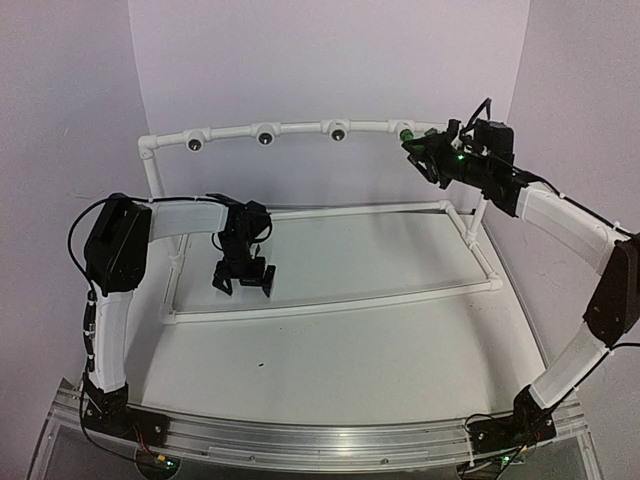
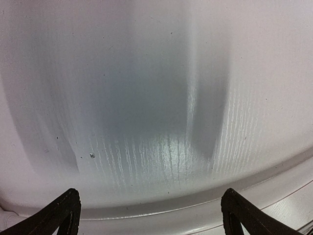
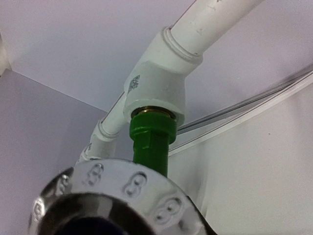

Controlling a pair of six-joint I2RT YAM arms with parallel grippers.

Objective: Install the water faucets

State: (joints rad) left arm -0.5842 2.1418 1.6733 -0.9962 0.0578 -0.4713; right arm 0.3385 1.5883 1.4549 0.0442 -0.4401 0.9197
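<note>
The green faucet (image 1: 406,133) sits at about 1 o'clock in my top view, at the right-hand end of the raised white rail (image 1: 300,128). On the right wrist camera its green stem (image 3: 151,142) points up into the underside of a white tee fitting (image 3: 156,83), with a brass-coloured ring showing where the two meet. Its silver ribbed round end (image 3: 112,196) fills the 6 to 7 o'clock part of that view, very close to the lens. The pipe through the tee runs from 1 o'clock down toward 8 o'clock.

My right gripper (image 1: 422,152) is right up against the faucet at the rail's end. Its fingers do not show on the wrist view and are too small from above, so I cannot tell whether it has hold of the faucet.

Along the rail toward 11 o'clock I see three more tee fittings (image 1: 265,135) with dark holes facing me. The rail belongs to a white pipe frame (image 1: 330,303) standing on the bench (image 1: 350,370).

My left gripper (image 1: 243,280) hangs on the 9 o'clock side, inside the frame and well apart from the faucet. It is spread wide and holds nothing: its two dark fingertips (image 2: 66,210) sit at opposite bottom corners of the left wrist view, with only white bench and a white frame pipe between them.
</note>
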